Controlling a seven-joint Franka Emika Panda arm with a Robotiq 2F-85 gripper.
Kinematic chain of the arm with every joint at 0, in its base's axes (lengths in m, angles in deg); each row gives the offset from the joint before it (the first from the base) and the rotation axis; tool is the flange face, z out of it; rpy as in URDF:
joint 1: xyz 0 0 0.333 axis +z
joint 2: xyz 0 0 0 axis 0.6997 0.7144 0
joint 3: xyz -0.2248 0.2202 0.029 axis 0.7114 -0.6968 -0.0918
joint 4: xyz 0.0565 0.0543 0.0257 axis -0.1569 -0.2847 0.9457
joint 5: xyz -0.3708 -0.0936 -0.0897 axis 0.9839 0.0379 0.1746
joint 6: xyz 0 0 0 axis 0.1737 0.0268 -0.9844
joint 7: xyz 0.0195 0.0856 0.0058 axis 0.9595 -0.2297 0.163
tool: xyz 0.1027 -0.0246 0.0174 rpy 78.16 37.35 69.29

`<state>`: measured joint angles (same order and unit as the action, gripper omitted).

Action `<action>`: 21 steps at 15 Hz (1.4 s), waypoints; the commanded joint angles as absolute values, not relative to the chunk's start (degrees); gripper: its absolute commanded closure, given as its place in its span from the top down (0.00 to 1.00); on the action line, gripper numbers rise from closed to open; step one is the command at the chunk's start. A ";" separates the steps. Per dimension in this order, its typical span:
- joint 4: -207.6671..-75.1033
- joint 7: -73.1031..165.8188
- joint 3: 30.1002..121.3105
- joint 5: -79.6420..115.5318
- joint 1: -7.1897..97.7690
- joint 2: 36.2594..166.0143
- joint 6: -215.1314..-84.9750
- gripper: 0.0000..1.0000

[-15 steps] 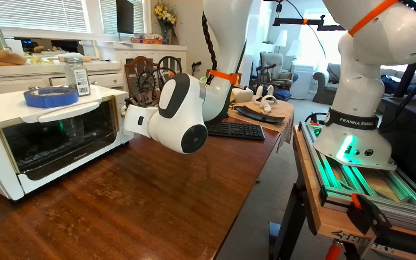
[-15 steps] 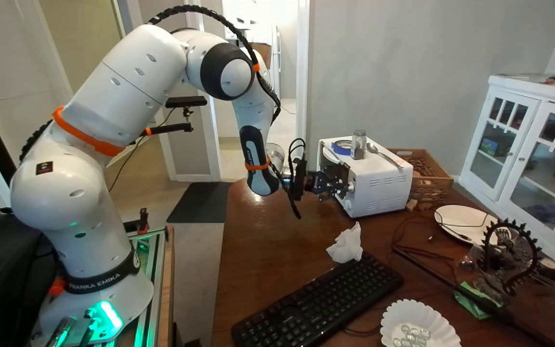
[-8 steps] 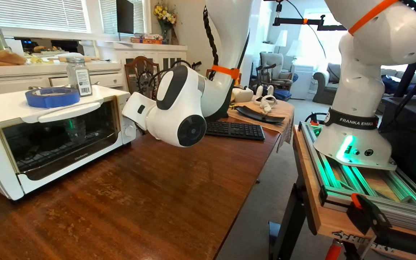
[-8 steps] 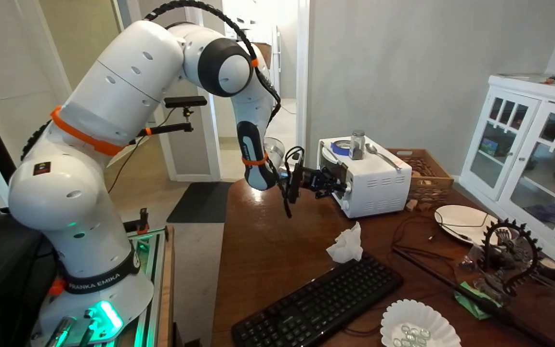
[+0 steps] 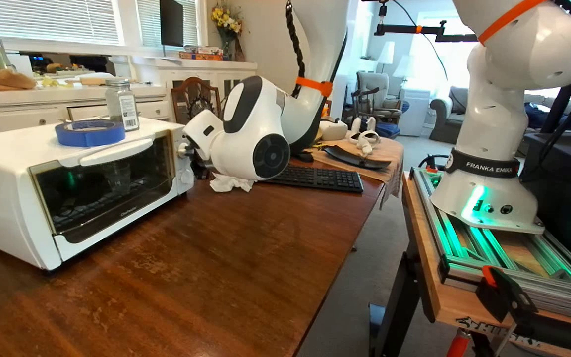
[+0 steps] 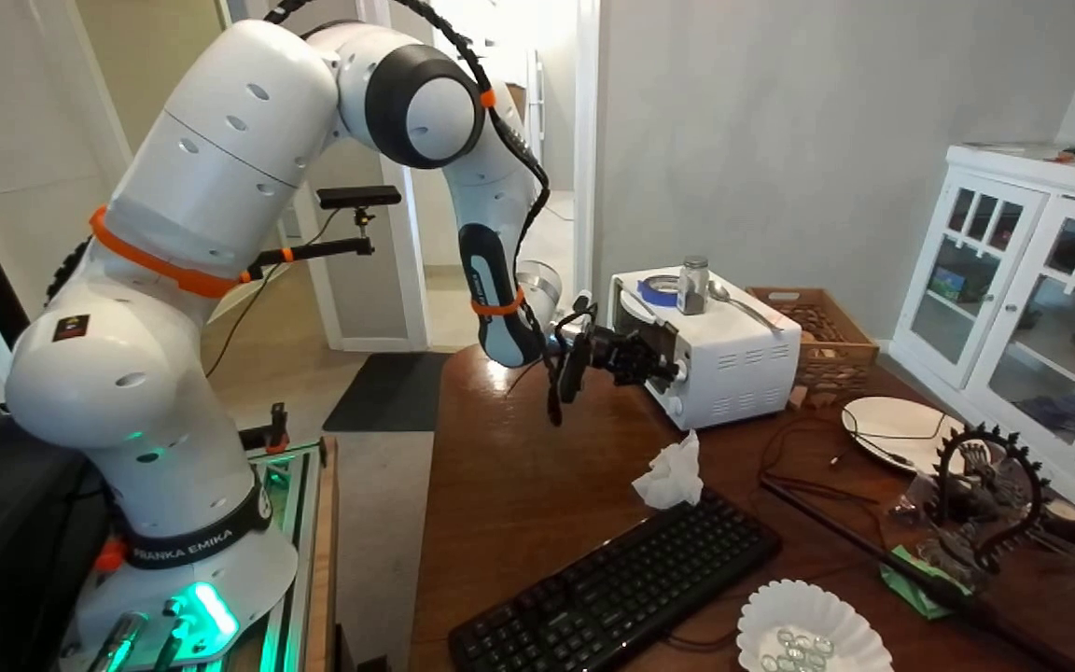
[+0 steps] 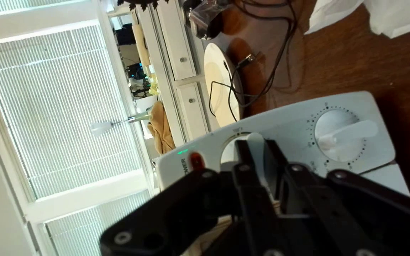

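A white toaster oven (image 5: pixel 5 193) stands on the wooden table with its glass door shut. In the wrist view, the black fingers of my gripper (image 7: pixel 256 146) are shut around the raised ridge of its upper knob (image 7: pixel 227 153), one finger on each side. A red power light (image 7: pixel 196 160) sits beside that knob, and a second white knob (image 7: pixel 338 137) is lower on the panel, untouched. Blue tape (image 5: pixel 90 134), a glass jar (image 6: pixel 692 285) and a spoon (image 6: pixel 745 306) rest on the oven top. The arm's wrist hides most of the gripper in an exterior view.
On the table lie a crumpled white tissue (image 6: pixel 673 474), a black keyboard (image 6: pixel 621 588), a white plate (image 6: pixel 892 431) with a cable across it, and a fluted white bowl (image 6: pixel 775 611). A wicker basket (image 6: pixel 859 347) stands behind the oven.
My wrist has turned and tilted, and the upper arm has drawn back. The oven has shifted and swung slightly toward the arm, carrying the tape and jar. The tissue has come into sight behind the wrist.
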<state>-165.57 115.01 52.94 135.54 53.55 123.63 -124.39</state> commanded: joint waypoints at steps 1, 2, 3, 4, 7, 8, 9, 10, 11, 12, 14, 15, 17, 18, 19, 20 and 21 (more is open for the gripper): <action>-170.42 122.27 54.34 136.48 51.34 119.51 -128.84 0.04; -170.72 123.53 54.62 137.04 51.11 119.13 -129.89 0.04; -170.98 124.31 54.90 137.41 51.05 118.78 -130.56 0.04; -171.15 125.20 55.18 138.24 50.98 118.51 -131.43 0.04; -171.72 128.02 55.83 141.07 50.82 117.90 -133.23 0.04; -171.70 129.24 55.96 142.23 50.75 117.97 -133.58 0.04; -171.98 130.99 56.10 143.82 50.59 117.86 -133.91 0.04; -172.23 133.20 56.14 145.44 50.35 117.80 -134.26 0.04; -172.48 134.83 56.18 146.47 50.18 117.74 -134.36 0.04; -172.88 137.21 56.17 147.93 49.85 117.58 -134.54 0.04; -173.41 141.57 56.18 150.74 49.31 117.42 -135.10 0.04; -173.68 143.50 56.21 152.16 49.10 117.38 -135.16 0.04; -174.15 146.22 56.27 154.21 48.78 117.37 -135.11 0.04; -174.30 146.93 56.27 154.85 48.68 117.36 -135.25 0.29; -174.32 147.08 56.34 155.14 48.70 117.37 -135.18 0.41; -174.28 146.56 56.44 154.90 48.80 117.39 -135.04 0.48; -174.15 145.88 56.44 154.30 48.97 117.46 -134.81 0.54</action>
<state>-173.28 144.70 55.94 153.07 49.10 118.44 -133.46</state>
